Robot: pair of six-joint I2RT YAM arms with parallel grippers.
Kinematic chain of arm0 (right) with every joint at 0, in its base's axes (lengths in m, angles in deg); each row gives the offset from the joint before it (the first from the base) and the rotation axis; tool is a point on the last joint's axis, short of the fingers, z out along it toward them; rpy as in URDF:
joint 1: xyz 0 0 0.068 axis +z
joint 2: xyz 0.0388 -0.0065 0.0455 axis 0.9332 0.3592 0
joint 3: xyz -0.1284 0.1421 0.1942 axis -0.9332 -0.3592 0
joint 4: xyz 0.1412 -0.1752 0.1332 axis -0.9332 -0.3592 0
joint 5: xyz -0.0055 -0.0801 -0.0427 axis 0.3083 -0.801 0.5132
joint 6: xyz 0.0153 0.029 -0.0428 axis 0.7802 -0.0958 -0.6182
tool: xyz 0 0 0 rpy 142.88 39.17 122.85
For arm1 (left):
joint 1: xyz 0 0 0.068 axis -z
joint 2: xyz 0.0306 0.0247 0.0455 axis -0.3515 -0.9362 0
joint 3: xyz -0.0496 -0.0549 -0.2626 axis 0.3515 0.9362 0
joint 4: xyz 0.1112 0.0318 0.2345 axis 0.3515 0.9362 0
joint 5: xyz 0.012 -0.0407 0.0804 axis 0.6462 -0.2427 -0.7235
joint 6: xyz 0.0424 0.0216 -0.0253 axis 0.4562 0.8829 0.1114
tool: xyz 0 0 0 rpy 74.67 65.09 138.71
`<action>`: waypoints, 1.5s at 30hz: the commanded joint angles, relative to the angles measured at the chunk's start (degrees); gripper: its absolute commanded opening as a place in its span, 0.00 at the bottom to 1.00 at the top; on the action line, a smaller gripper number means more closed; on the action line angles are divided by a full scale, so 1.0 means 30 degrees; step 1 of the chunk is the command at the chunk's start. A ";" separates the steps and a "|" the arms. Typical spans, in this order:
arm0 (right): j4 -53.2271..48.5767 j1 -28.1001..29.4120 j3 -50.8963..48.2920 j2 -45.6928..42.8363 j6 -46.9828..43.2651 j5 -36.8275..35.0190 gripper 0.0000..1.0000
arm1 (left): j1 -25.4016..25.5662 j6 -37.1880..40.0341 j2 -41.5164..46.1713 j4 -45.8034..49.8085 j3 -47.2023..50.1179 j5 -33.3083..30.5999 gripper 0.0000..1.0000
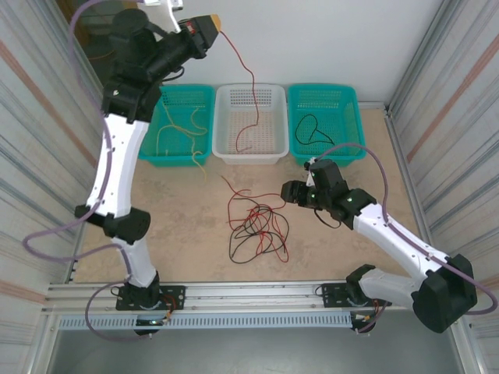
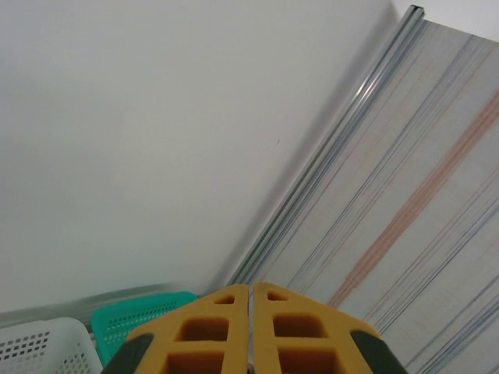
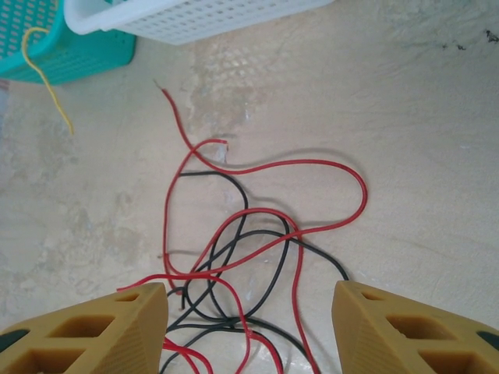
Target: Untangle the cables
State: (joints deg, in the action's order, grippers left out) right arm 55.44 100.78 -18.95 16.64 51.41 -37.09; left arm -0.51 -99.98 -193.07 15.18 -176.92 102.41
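Note:
My left gripper is raised high at the back, shut on one red cable that hangs down into the white basket. In the left wrist view its yellow fingers are pressed together. A tangle of red and black cables lies on the table in the middle. My right gripper hovers just right of the tangle, open. Between its fingers the wrist view shows the crossed red and black cables on the table below, with nothing gripped.
Three baskets stand along the back. The left teal basket holds pale yellow cables, one end draped over its rim. The right teal basket holds a black cable. Striped walls close both sides.

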 commanded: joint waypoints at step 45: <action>-0.4204 0.0998 0.3904 0.0139 0.0257 -0.3246 0.74 | 0.2138 0.8820 -0.0166 0.4043 0.8705 -0.6611 0.99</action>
State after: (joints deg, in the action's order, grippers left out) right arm 43.07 102.46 -8.75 15.80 51.28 -48.54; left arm 2.16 -83.96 -203.94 29.01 -156.65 89.40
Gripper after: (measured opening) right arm 0.738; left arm 0.986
